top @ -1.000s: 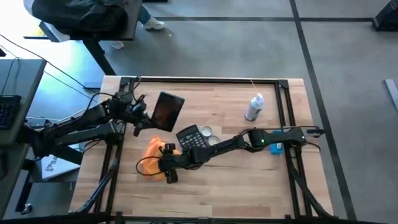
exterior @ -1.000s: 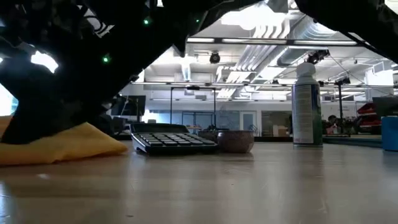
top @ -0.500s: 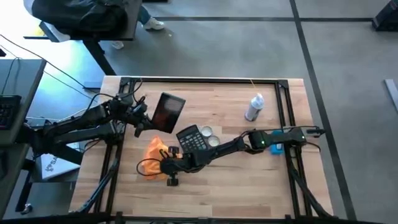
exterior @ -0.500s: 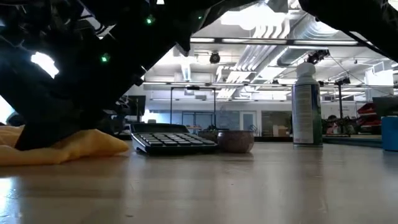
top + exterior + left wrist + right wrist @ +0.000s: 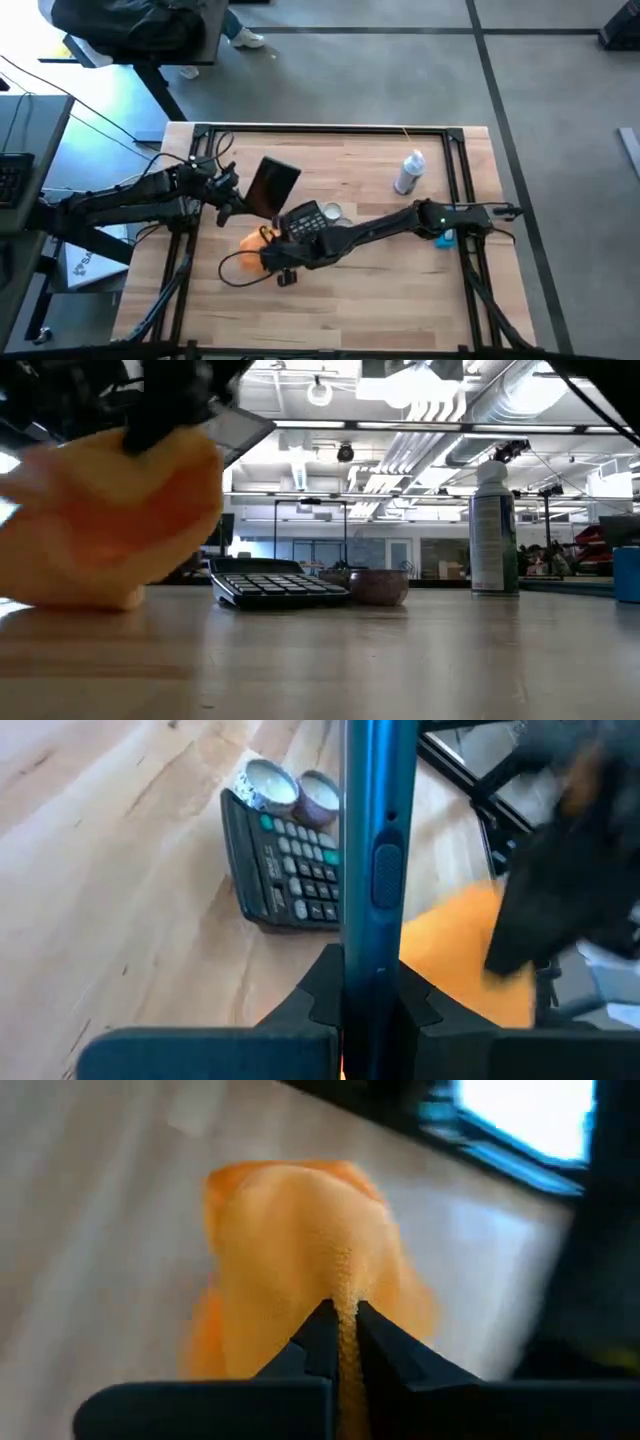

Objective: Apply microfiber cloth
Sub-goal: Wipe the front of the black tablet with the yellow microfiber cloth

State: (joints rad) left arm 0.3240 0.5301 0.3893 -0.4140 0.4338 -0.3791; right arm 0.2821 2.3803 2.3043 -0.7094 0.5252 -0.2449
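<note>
Right fingers: closed on a pinched ridge of the cloth; only a narrow fold is seen between the tips.
Left fingers: clamped on the edge of a thin dark slab, taken to be a tablet, held tilted above the table.
Cloth position: lifted in the right gripper beside the calculator, below the tablet in the high view; its hanging bulk is seen low over the wood in the low view.
Left gripper: at the tablet's left edge, well up from the table.
Risk, slip: the cloth could be dropped, since so little fabric is held.
Risk, snag: the hanging part could be dragged over the calculator or the two small tins just behind it, and they could be shifted.
Risk, contact: the two arms are close together; the tablet could be knocked or twisted in its edge grip if the cloth is pressed too hard.
Risk, cable: a dark cable loops near the right gripper and could be caught.
Spray can: well apart, judged out of danger.
</note>
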